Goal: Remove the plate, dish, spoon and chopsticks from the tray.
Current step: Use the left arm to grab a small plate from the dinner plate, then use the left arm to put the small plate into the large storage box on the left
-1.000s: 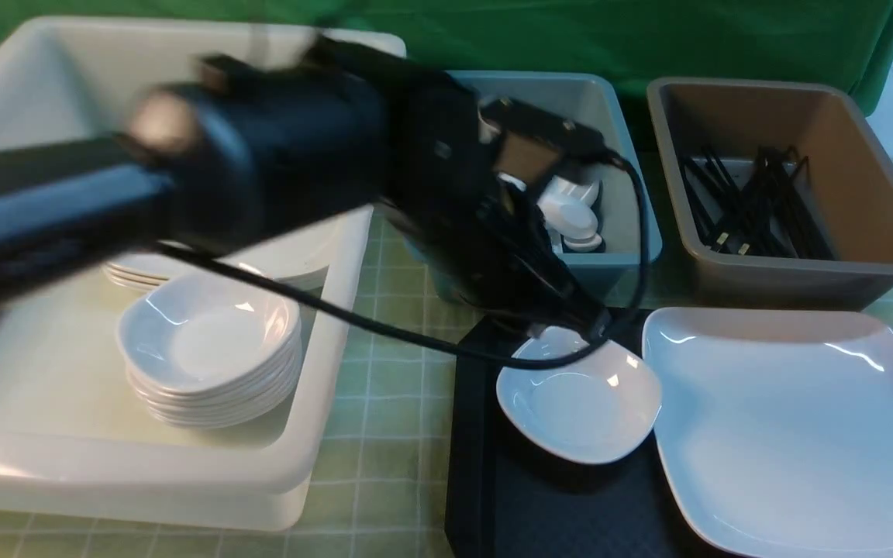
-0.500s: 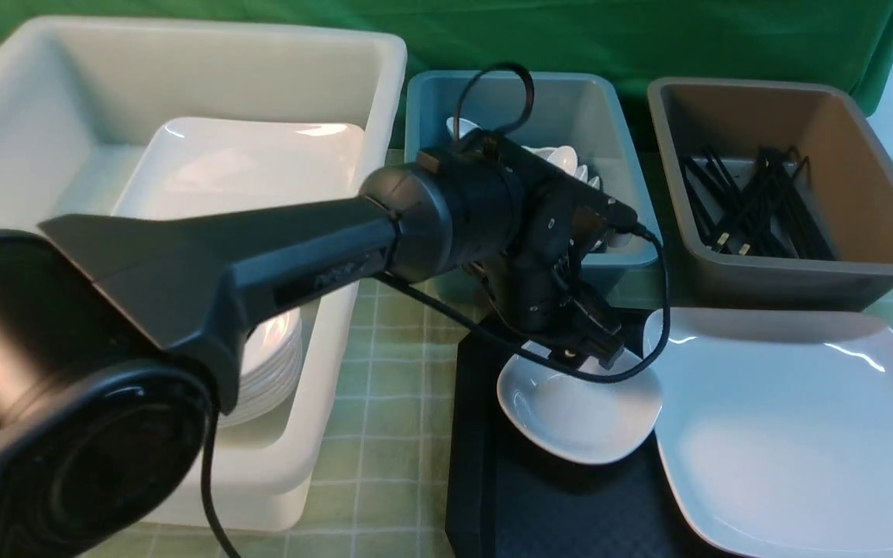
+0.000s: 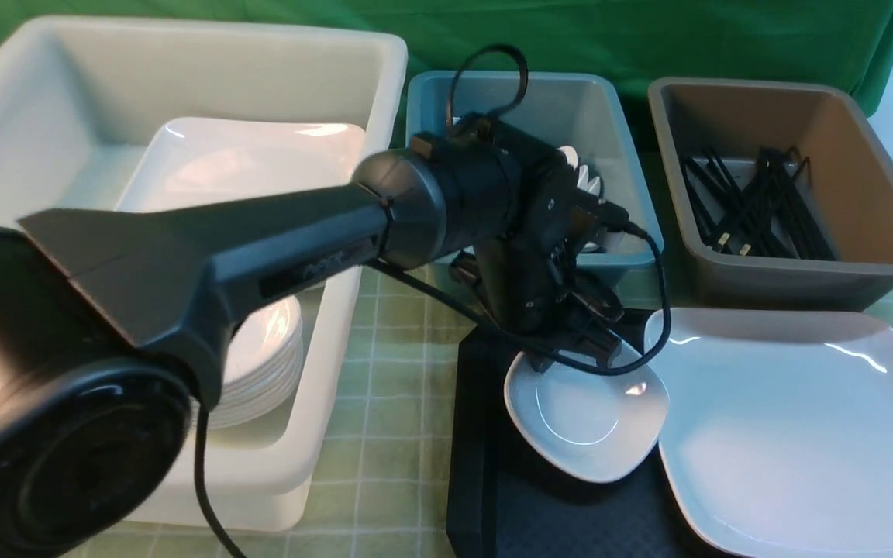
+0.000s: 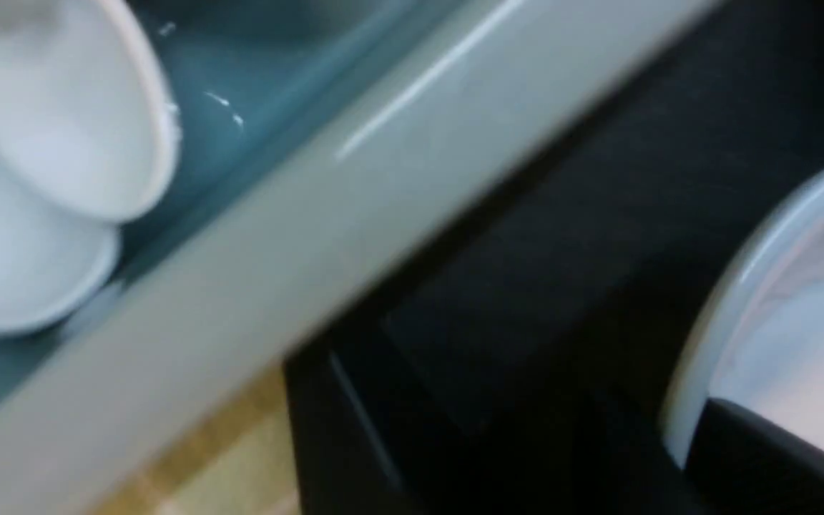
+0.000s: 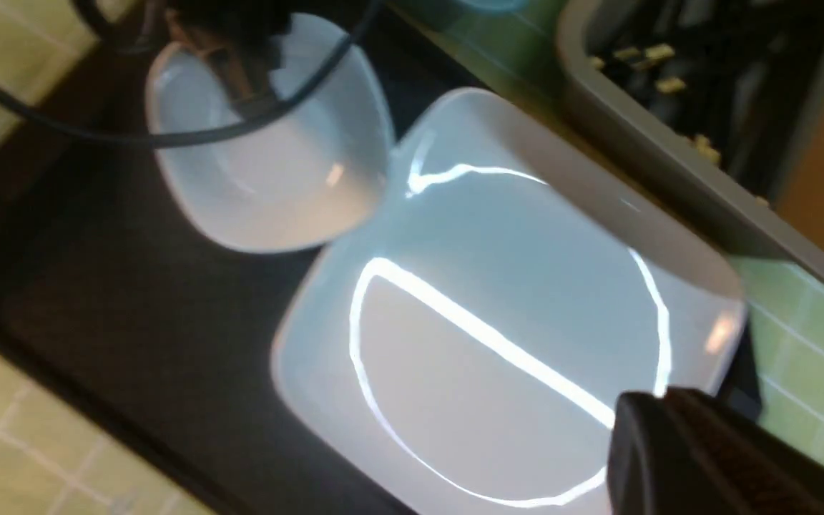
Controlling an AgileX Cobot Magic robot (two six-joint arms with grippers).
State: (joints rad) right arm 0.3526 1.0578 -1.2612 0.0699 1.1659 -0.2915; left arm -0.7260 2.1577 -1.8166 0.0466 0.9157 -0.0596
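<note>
**Left end effector on the dish at the tray's far-left corner**

We see the left end effector point(image 3: 570, 345) reaching down over the far-left corner of the tray point(image 3: 477, 434). It is clamped onto the far rim of the dish point(image 3: 590, 422). In the left wrist view 1 dark finger point(image 4: 777, 458) lies across that rim. We cannot tell whether the dish is clear of the tray's surface. The dish is at the tray's left part, just beside the plate point(image 3: 787, 434). The plate covers the tray's right part and lies flat.

The right end effector point(image 5: 641, 429) is closed and holds nothing. In the right wrist view it hangs above the plate's edge.

3 bins stand on the bench point(image 3: 392, 403) around the tray. The blue bin point(image 3: 617, 116) is just beyond the tray's far edge, and white spoons point(image 3: 582, 174) lie inside it. The brown bin point(image 3: 865, 186) is beyond the tray's far-right side and holds black chopsticks point(image 3: 756, 205). The white bin point(image 3: 183, 62) is left of the tray. It holds a stack of small dishes point(image 3: 260, 356) and, farther back, a large square plate point(image 3: 245, 163). The left arm point(image 3: 260, 248) crosses in front of that bin on its way to the tray.
</note>
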